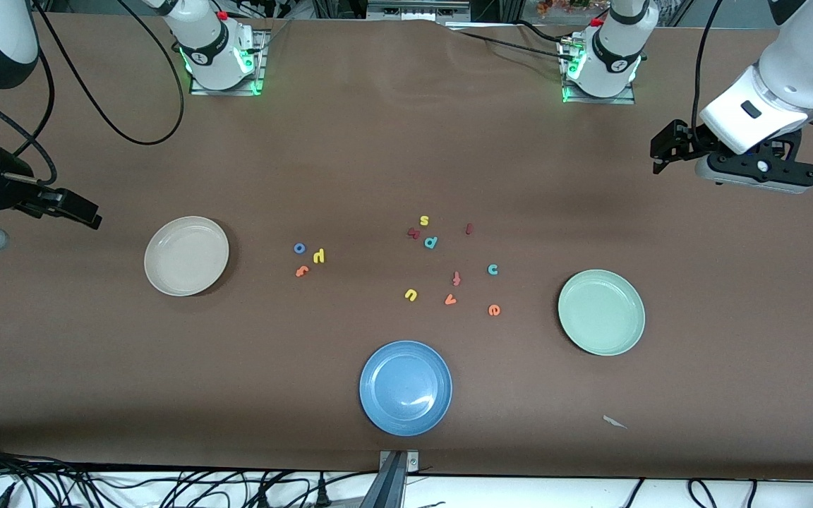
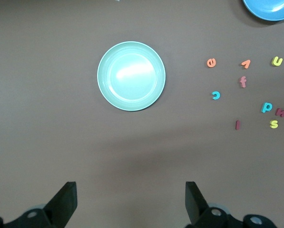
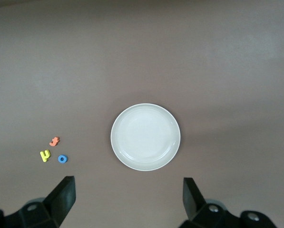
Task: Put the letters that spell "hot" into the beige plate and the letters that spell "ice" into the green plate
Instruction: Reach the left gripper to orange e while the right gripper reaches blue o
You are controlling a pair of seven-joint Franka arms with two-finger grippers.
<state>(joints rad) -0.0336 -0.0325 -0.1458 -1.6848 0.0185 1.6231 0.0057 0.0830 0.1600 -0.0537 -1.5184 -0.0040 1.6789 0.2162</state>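
Observation:
The beige plate (image 1: 186, 255) (image 3: 145, 137) lies empty toward the right arm's end. Beside it sit the blue o (image 1: 299, 248) (image 3: 62, 159), yellow h (image 1: 319, 256) (image 3: 45, 155) and orange t (image 1: 301, 271) (image 3: 54, 140). The green plate (image 1: 601, 312) (image 2: 131, 76) lies empty toward the left arm's end. Near it are the orange e (image 1: 494, 310) (image 2: 211, 62), teal c (image 1: 492, 269) (image 2: 216, 95) and dark red i (image 1: 469, 228) (image 2: 237, 125). My left gripper (image 1: 664, 152) (image 2: 131, 190) hangs open above the table near the green plate. My right gripper (image 1: 85, 212) (image 3: 128, 185) hangs open near the beige plate.
A blue plate (image 1: 406, 387) lies nearest the front camera. Other letters mix with the ice group: yellow s (image 1: 424, 221), dark red curved letter (image 1: 413, 233), teal p (image 1: 431, 242), pinkish f (image 1: 456, 278), yellow u (image 1: 411, 295), orange v (image 1: 450, 300).

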